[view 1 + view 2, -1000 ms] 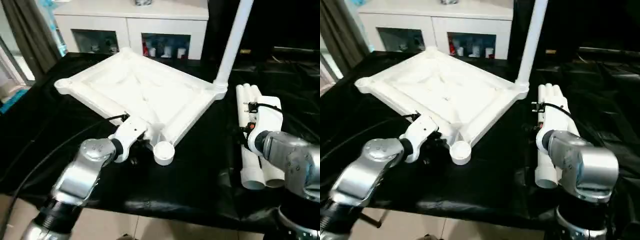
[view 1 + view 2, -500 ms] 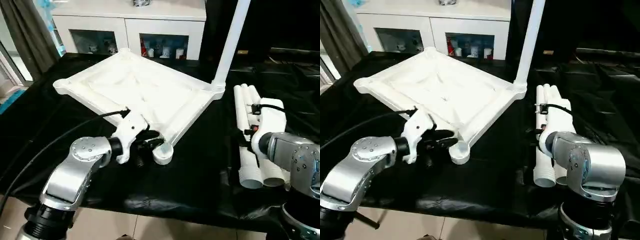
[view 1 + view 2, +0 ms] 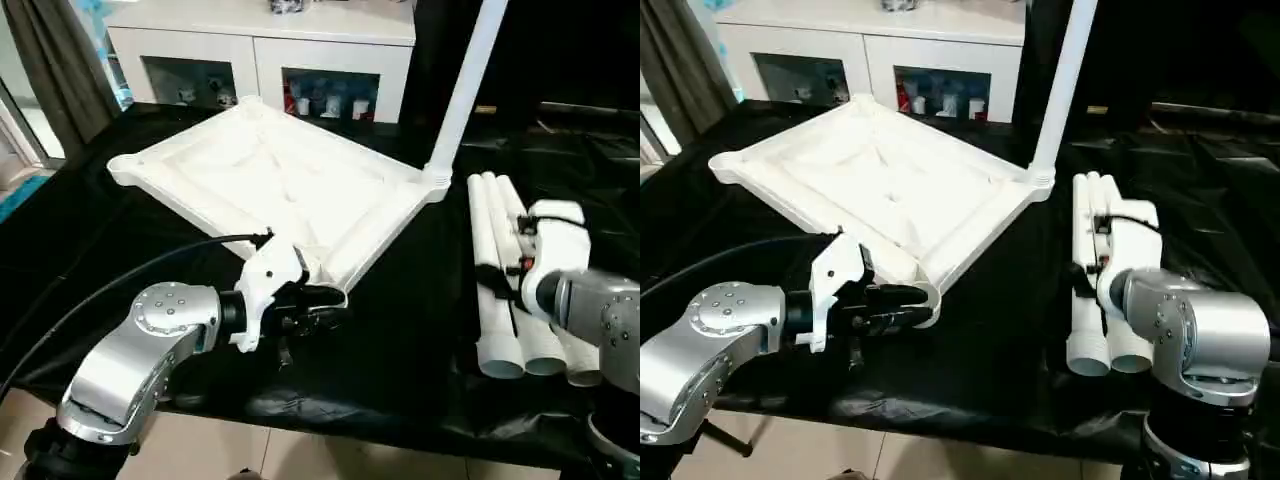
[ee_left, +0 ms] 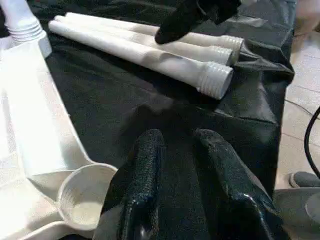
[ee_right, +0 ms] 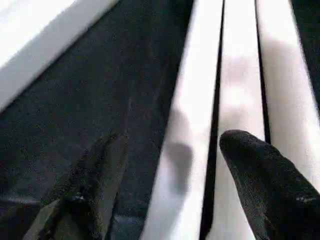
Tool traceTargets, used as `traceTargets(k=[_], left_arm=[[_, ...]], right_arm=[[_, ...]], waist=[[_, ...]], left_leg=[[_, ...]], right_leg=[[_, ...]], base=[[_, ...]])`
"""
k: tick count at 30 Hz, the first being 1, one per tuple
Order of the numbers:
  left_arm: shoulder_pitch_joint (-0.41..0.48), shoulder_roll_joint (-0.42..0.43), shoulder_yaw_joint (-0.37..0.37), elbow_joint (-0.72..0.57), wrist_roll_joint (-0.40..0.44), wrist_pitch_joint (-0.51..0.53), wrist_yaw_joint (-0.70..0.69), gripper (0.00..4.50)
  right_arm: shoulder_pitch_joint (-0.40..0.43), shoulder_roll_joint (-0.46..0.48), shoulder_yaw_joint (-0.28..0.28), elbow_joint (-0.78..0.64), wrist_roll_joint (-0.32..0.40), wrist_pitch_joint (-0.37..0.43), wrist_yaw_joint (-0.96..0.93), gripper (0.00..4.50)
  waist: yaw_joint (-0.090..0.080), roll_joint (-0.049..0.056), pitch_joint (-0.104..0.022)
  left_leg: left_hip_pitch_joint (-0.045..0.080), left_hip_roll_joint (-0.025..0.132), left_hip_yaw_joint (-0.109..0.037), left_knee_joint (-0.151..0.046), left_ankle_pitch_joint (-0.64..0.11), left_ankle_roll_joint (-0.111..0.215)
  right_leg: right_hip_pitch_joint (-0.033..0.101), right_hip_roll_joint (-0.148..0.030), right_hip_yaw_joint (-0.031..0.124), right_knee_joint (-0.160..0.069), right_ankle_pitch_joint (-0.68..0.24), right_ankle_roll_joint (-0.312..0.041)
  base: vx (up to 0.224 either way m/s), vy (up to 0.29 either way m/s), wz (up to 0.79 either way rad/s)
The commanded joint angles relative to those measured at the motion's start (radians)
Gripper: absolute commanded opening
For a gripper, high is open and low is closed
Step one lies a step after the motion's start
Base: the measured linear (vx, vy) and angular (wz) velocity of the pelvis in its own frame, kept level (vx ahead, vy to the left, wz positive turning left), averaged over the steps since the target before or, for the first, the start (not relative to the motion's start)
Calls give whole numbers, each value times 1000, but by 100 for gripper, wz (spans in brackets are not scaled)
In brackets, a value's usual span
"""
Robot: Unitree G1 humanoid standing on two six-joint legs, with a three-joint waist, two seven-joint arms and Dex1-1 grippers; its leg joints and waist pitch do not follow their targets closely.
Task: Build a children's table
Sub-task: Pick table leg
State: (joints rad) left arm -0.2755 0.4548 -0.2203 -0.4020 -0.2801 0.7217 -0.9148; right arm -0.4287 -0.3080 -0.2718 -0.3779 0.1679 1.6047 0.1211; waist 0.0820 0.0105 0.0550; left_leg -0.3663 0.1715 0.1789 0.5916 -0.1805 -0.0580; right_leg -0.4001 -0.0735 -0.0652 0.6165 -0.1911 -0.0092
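The large white plastic rectangular panel with raised rim [image 3: 270, 175] is seen lying underside up on the black-draped tabletop [image 3: 400, 330], with one long white cylindrical leg [image 3: 465, 80] stood upright in its 2 o'clock corner and three loose white legs [image 3: 500, 280] laid side by side at its 3 o'clock. The left gripper [image 4: 179, 142] is held with fingers slightly apart and empty just beside the open round socket [image 4: 82, 192] at the 6 o'clock corner, while the right gripper [image 5: 172, 145] is spread wide over the loose legs. The legs are judged light, stiff and smooth, liable to roll, and best taken mid-shaft.
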Motion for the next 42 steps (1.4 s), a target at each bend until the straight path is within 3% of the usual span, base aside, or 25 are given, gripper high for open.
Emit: traceTargets(k=[1, 6, 13, 15, 21, 34, 40, 42], left_arm=[[-7, 8, -18, -19, 2, 8, -10, 127], [-8, 20, -30, -17, 6, 10, 0, 127], [-7, 35, -35, -25, -1, 19, 15, 127], [-4, 40, -41, -24, 2, 16, 15, 127], [-13, 52, -55, -20, 2, 13, 13, 127], [-18, 66, -63, -29, -9, 18, 16, 127], [-17, 76, -63, -31, -18, 18, 7, 127], [-22, 73, -60, -25, -17, 18, 14, 160]], right_arm=[[8, -5, -18, 31, 4, 10, 7, 336], [7, 1, 1, 80, 0, 10, 7, 336], [-5, 2, 25, 147, 0, 5, 12, 336], [3, 6, 37, 176, 0, -12, 17, 336], [-1, 26, 65, 272, 0, -77, 23, 336], [-23, 36, 73, 389, -10, -164, 19, 233], [-24, 75, 13, 411, -17, -211, -18, 200], [-24, 80, 8, 422, -19, -227, -22, 198]], waist=[[-6, -14, -62], [-11, -21, -63], [-21, -21, -63], [-22, -25, -62], [-21, -26, -64], [-21, -29, -63], [-22, -28, -61], [-23, -29, -62]], left_leg=[[12, 41, -14, -66, -124, -41], [9, 40, -14, -64, -113, -36], [11, 41, -14, -63, -115, -33], [10, 41, -14, -64, -121, -33], [12, 42, -14, -63, -129, -39], [10, 41, -14, -63, -138, -37], [13, 41, -16, -65, -177, -50], [13, 41, -16, -65, -181, -53]], right_leg=[[46, -58, 56, -78, -256, -95], [49, -59, 56, -75, -249, -99], [49, -58, 55, -74, -238, -113], [48, -58, 55, -76, -245, -115], [48, -59, 54, -74, -236, -124], [48, -60, 53, -73, -253, -123], [43, -59, 53, -78, -302, -108], [43, -59, 52, -77, -306, -105]], base=[[0, 0, 0], [0, 0, 0], [0, 0, 0], [0, 0, 0], [0, 0, 0], [0, 0, 0], [0, 0, 0], [0, 0, 0]])
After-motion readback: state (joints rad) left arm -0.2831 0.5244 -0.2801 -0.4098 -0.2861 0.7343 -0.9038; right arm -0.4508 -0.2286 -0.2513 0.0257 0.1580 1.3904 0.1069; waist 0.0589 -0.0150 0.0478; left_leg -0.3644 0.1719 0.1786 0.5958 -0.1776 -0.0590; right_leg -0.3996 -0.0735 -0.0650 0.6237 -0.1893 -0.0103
